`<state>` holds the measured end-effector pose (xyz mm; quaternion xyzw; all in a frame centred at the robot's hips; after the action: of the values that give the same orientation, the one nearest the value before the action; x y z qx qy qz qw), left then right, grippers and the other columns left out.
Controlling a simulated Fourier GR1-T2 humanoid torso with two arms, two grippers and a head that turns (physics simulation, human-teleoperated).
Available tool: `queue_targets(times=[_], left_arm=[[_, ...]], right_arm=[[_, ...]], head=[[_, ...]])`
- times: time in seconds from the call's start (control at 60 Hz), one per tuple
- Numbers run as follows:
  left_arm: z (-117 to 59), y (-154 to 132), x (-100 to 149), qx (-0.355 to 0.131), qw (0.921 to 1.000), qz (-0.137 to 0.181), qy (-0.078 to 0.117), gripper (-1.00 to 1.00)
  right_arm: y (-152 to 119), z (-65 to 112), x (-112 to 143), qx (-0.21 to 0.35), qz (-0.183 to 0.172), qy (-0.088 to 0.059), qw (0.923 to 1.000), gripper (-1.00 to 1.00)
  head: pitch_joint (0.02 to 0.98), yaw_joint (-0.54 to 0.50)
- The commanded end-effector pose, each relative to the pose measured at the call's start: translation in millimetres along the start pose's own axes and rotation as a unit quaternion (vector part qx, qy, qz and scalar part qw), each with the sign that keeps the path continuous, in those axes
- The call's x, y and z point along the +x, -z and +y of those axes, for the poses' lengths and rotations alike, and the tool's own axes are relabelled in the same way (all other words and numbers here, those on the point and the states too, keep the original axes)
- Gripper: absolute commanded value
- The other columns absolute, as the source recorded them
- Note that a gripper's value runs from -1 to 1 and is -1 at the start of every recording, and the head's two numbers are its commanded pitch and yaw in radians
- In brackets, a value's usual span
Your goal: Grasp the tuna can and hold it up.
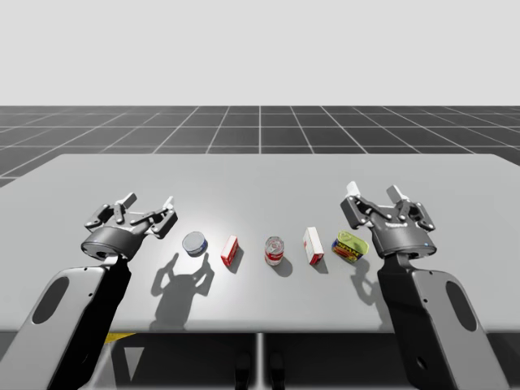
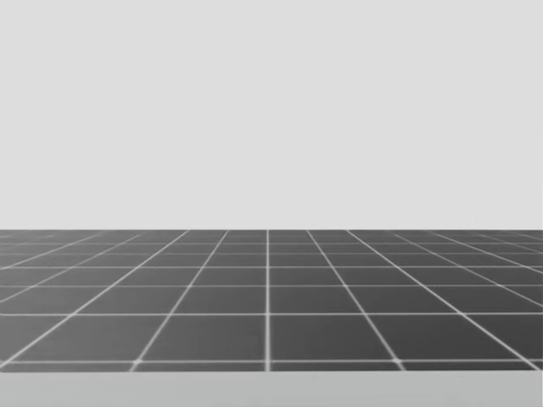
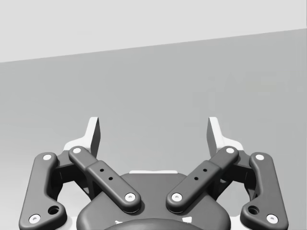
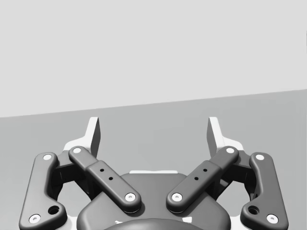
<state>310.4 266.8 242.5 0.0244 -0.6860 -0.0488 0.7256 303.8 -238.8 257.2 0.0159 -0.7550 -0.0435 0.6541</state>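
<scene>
With my left gripper and right gripper both spread wide and empty, the blue tuna can sits on the table near my left gripper, at its 4 o'clock, so I should centre over it, descend straight, then close evenly.

Five items stand in a row across the near part of our grey table. From the left they are a short round blue can, a small red-and-white box, an upright red-and-white can, a taller white-and-red box and a green-and-yellow rectangular can. Our left gripper hangs above the table near the blue can, on its left, fingers spread apart. Our right gripper hangs at the row's other end, fingers likewise spread, its wrist just beside the green-and-yellow can. A dark tiled floor stretches beyond the table.
</scene>
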Motion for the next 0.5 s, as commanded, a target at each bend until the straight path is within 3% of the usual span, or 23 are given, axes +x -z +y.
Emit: queue_targets(times=[0.017, 0.083, 0.25, 0.5], left_arm=[[0.2, -0.1, 0.1, -0.001, 1.0000, 0.000, 0.000, -1.00], [0.1, -0.1, 0.1, -0.001, 1.0000, 0.000, 0.000, -1.00], [0.5, 0.0, 0.0, -0.001, 1.0000, 0.000, -0.001, -1.00], [0.3, 0.2, 0.2, -0.002, 1.0000, 0.000, 0.002, -1.00]], right_arm=[[-2.5, 1.3, 1.8, 0.006, -0.016, 0.001, 0.9999, -1.00], [-1.8, -0.4, 3.2, 0.024, -0.008, 0.015, 0.9996, -1.00], [-0.4, -0.8, 1.4, 0.032, 0.007, 0.005, 0.9994, -1.00], [1.1, -1.6, 1.1, 0.023, 0.009, -0.003, 0.9997, -1.00]], head=[[0.079, -0.01], [0.086, -0.01], [0.152, -0.01], [0.378, 0.01]])
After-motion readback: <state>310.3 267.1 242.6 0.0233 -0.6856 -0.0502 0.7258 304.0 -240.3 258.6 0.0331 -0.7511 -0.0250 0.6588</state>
